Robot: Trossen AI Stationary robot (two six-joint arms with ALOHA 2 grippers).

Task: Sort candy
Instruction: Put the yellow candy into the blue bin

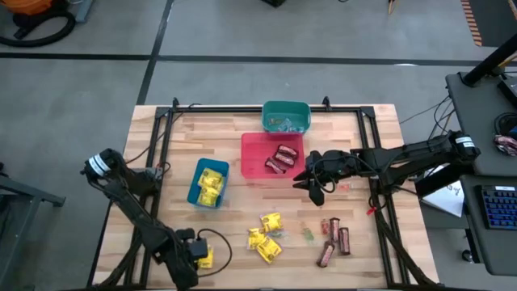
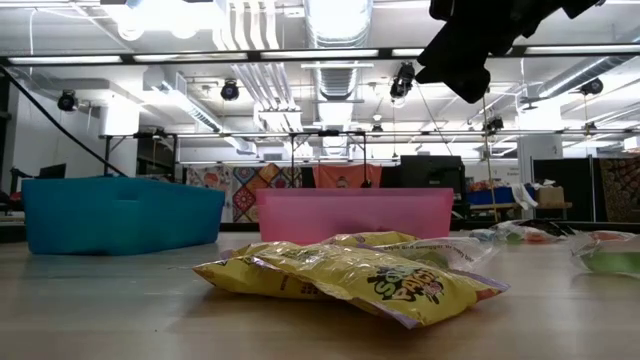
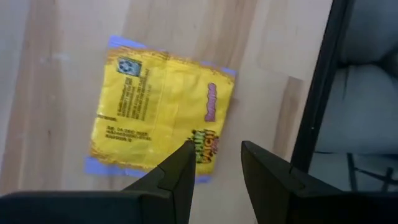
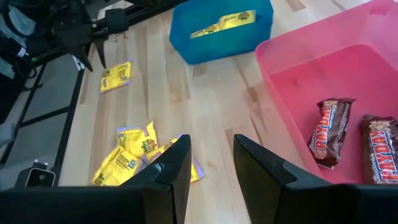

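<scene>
We see the left gripper (image 3: 214, 165) spread, empty, above a yellow packet (image 3: 158, 115); the right gripper (image 4: 211, 163) spread, empty, beside the red bin (image 4: 292, 46).

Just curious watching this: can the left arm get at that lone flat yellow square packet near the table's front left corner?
Probably yes: the left gripper hovers directly over the yellow square packet, jaws apart, nothing lying between them.
</scene>
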